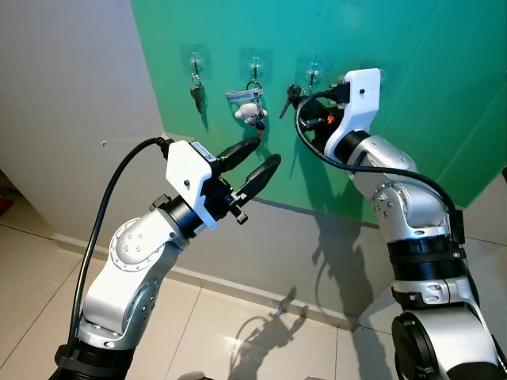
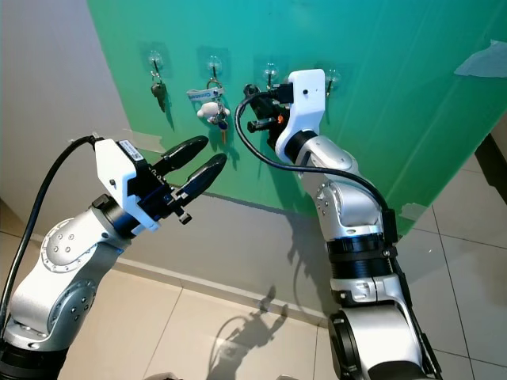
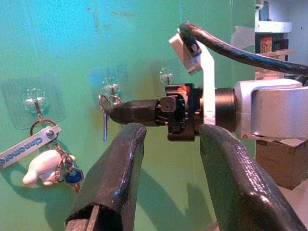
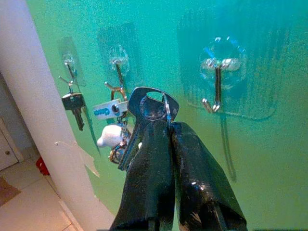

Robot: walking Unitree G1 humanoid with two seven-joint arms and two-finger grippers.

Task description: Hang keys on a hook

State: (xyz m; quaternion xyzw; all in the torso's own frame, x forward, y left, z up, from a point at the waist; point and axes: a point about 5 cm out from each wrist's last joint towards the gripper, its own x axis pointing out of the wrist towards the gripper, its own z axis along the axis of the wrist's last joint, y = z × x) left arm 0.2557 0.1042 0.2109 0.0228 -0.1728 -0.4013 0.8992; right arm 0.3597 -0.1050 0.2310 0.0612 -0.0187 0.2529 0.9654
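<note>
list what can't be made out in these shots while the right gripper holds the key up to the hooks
- Key blade: right wrist view, hidden between the right gripper fingers.
- Ring on hook or just against it: left wrist view, too small to tell.
- Fourth hook: eye views, partly hidden by the right wrist.
- Tag lettering: left wrist view, cut off by the edge.
- Left gripper: open, empty.

Possibly "Cinemer" on key tag (image 3: 26, 147)
</note>
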